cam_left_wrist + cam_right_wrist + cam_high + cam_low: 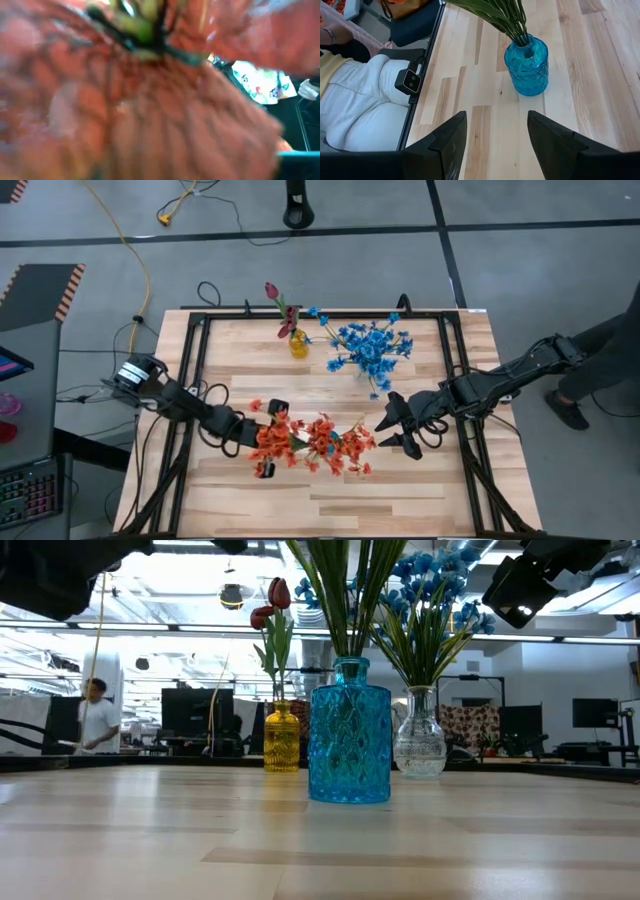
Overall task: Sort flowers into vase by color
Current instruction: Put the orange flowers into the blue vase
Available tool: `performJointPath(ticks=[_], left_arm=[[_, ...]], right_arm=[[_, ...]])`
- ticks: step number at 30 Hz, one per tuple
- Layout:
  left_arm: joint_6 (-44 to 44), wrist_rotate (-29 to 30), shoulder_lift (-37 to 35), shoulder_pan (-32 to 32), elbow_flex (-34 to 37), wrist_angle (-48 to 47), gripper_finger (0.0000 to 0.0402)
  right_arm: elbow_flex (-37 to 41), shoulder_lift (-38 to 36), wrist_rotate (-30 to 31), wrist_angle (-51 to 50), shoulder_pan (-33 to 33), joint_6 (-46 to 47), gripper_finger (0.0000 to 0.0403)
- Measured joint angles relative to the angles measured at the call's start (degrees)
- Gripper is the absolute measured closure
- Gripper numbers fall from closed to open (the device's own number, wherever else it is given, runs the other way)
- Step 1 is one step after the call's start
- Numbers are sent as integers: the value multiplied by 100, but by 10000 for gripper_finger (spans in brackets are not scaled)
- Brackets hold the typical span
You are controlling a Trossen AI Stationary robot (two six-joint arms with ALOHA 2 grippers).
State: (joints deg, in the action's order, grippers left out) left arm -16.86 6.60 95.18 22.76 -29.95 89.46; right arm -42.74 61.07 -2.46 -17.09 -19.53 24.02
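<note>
Grey concrete floor [330, 270] around the pale wood-plank table [420, 490], crossed by dark tape lines [300, 235]. A yellow cable [140, 260] trails over it. A hazard-striped mat corner [45, 285] lies at the left edge. Low view: open workspace behind, ceiling lights [160, 585], dark monitors [195, 710], a patterned chair [465, 725], possibly. A person in white [97, 720] stands far off.

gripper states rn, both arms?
Left gripper: cannot be told, buried in the orange-red flowers.
Right gripper: open, empty, beside the orange-red flowers.
</note>
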Motion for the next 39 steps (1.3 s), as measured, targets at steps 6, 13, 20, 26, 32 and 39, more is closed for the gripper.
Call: performJointPath(ticks=[6,13,20,26,32,39], left_arm=[[30,-95,61,-188,-34,0,395],[134,-145,59,-314,-31,-198,395],[203,-85,59,-317,-29,-264,395],[283,400,57,-317,-29,-473,395],[414,703,52,-316,-29,-714,395],[712,987,54,-321,-29,-1044,395]], right_arm=[[0,0,0,-1,0,-1,168],[0,0,0,-1,0,-1,168],[0,1,0,-1,0,-1,168],[0,1,0,-1,0,-1,168],[0,1,0,-1,0,0,168],[0,0,0,0,0,-1,168]])
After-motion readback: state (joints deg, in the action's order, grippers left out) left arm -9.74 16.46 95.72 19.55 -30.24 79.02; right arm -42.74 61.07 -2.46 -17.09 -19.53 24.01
